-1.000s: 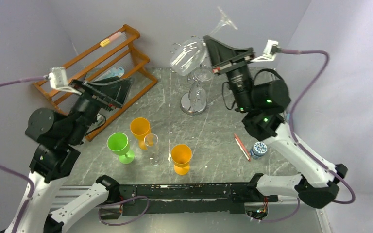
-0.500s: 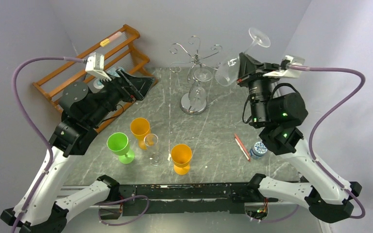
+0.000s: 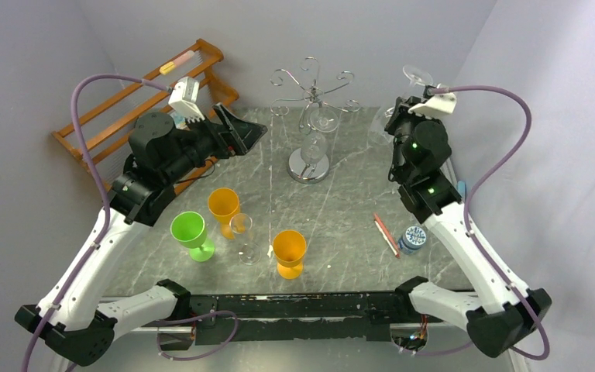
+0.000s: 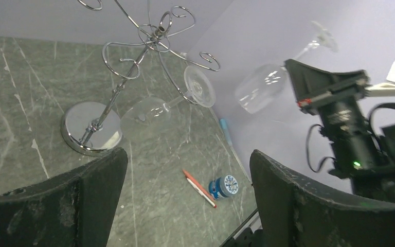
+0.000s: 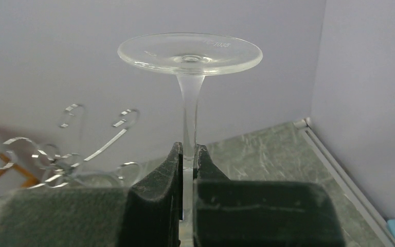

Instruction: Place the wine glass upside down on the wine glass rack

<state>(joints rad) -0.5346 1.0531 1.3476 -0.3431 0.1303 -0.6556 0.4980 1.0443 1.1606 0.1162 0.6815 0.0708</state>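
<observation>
The right pincer (image 5: 187, 154) is clamping tight on the stem of a clear wine glass (image 5: 190, 98), holding it in the air with its round foot upward and its bowl tilting down toward the wine glass rack (image 3: 310, 93). The glass is hanging to the right of the rack's curled silver arms, apart from them, with clear air between. The right wall is standing close behind this arm, leaving little room on that side.

The left pincer (image 4: 187, 157) is hovering wide open and holding nothing, above the left rear of the worktop (image 3: 341, 201) and pointing at the rack. A second wine glass (image 4: 146, 110) is hanging upside down from one scroll arm, above the rack's shiny disc base.

An orange wooden rack (image 3: 147, 93) is filling the back left corner. Near the front edge, a green goblet (image 3: 190, 230), two orange goblets (image 3: 223, 205) and a small clear glass (image 3: 242, 232) are standing close together. A red pen (image 3: 386, 235) and a blue-capped jar (image 3: 412, 238) are lying just beside each other near the right edge. Bare grey marbled surface is lying open between the goblets and the rack base. Plain pale lilac walls (image 3: 279, 31) are enclosing the back and both sides.
</observation>
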